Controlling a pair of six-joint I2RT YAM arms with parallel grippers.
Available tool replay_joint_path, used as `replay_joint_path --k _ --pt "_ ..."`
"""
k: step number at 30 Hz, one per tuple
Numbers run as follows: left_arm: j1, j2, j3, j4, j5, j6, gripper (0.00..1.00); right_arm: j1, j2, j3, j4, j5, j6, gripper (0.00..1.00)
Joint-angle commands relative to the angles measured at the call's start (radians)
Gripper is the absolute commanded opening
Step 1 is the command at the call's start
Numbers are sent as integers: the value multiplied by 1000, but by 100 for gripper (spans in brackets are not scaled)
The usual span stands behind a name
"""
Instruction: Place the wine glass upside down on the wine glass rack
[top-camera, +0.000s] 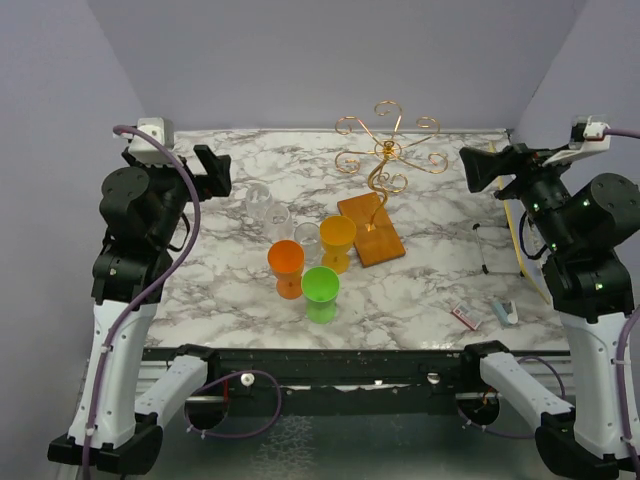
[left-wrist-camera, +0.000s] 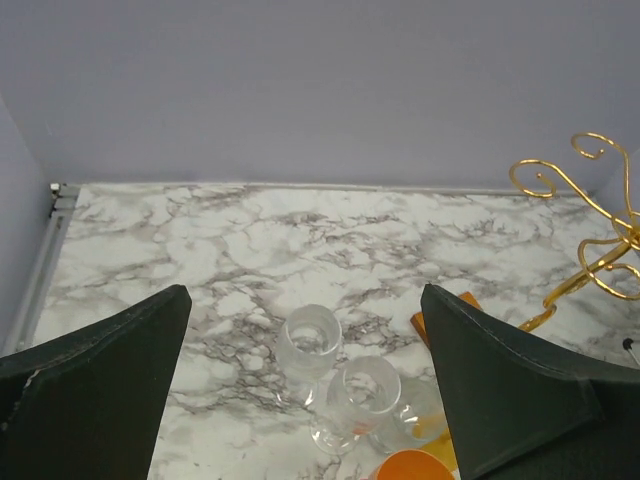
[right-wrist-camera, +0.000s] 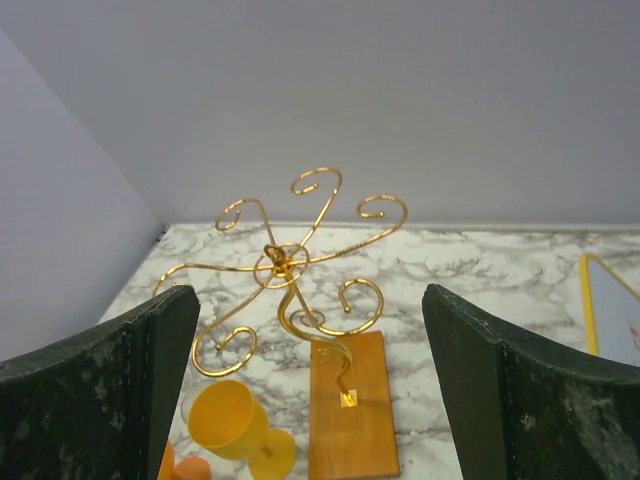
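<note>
Marble tabletop (top-camera: 430, 270) was observed; clear wine glasses (top-camera: 270, 208) were clustered left of centre, close to coloured goblets (top-camera: 321, 285). At back, the wine glass rack (top-camera: 388, 150) was stood. Both left gripper (top-camera: 212, 172) and right gripper (top-camera: 482, 168) were spread wide, empty. Risk judged: neighbouring glasses toppled during grasp, since tightly packed.

Wine glasses (top-camera: 260, 200) stand left of the wine glass rack (top-camera: 371, 232), goblets (top-camera: 321, 286) before them
</note>
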Motion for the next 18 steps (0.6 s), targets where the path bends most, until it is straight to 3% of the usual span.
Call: replay_joint_path --k 1,5,12,16,18 --pt "-3 -3 -68 114 78 -73 99 -4 -30 -55 -78 30 59 100" --pt "-4 -3 -127 134 113 -88 99 -4 -50 -105 -134 15 75 100" --pt "-4 62 -165 153 409 -76 99 -4 10 -93 -287 -128 114 96" --pt "-14 141 -140 163 583 -130 88 -4 58 -129 -344 -192 119 85" --pt "-37 165 -135 162 585 -137 81 -4 61 -171 -334 -210 137 81"
